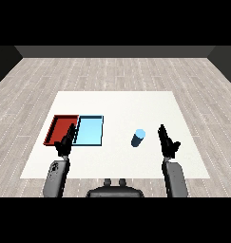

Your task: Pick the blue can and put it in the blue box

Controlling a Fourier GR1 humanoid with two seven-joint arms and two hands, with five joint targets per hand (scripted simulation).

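At the left of the white table (117, 102) a red tray (60, 127) is seen, and touching its right side lies the light blue tray (91, 130). The left hand (65, 144) is raised at the near edge of the two trays, overlapping the near right corner of the red one; its fingers are held straight and relaxed, and nothing is held in it. Right of the trays, a stretch of bare table is followed by the blue can (138, 138), which stands upright, well apart from the light blue tray. Nothing is seen lying between can and tray. Just beside the can, on its right, the right hand (168, 142) is held with fingers extended upward and slightly spread, not touching the can.
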